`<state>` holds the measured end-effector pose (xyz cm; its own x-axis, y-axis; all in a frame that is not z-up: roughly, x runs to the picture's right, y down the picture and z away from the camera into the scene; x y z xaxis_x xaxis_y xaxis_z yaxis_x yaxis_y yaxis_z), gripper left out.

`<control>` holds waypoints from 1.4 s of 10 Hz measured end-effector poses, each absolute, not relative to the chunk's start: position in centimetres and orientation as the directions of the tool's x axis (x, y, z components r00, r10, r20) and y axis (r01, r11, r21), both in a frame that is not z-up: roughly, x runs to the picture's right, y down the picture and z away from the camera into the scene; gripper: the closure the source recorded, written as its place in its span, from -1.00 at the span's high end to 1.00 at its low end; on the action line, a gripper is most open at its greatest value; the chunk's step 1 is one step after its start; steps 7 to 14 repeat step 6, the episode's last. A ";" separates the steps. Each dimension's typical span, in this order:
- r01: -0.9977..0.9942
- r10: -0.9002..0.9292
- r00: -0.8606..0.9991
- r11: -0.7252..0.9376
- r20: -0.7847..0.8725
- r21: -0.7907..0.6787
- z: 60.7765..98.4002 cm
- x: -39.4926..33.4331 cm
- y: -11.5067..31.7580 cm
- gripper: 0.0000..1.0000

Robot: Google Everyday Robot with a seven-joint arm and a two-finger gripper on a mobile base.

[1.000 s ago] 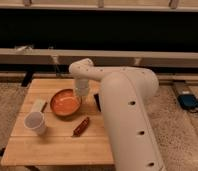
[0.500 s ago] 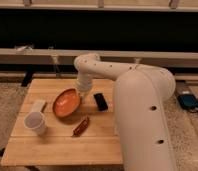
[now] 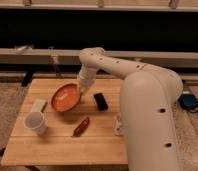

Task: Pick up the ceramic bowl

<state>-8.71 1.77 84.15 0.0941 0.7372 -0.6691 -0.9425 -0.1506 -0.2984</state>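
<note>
Holding the ceramic bowl [image 3: 66, 97] by its right rim, my tool [image 3: 82, 91] has it tipped up on edge above the wooden desk [image 3: 62, 142], the orange inside facing me. I see a white cup [image 3: 35, 122] front-left, a black object [image 3: 100, 101] just right, a reddish-brown item [image 3: 81, 126] below.

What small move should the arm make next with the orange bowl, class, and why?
Probably a straight lift. The gripper sits at the right rim of the ceramic bowl, which is tilted with that edge raised off the wooden table. The white cup and black device lie close by, so rising seems safer than moving sideways.
</note>
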 end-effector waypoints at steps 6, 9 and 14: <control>-0.921 0.744 0.100 -0.182 -0.661 -0.344 83.6 -7.8 0.9 -1.00; -0.921 0.744 0.100 -0.182 -0.661 -0.344 83.6 -7.8 0.9 -1.00; -0.921 0.744 0.100 -0.182 -0.661 -0.344 83.6 -7.8 0.9 -1.00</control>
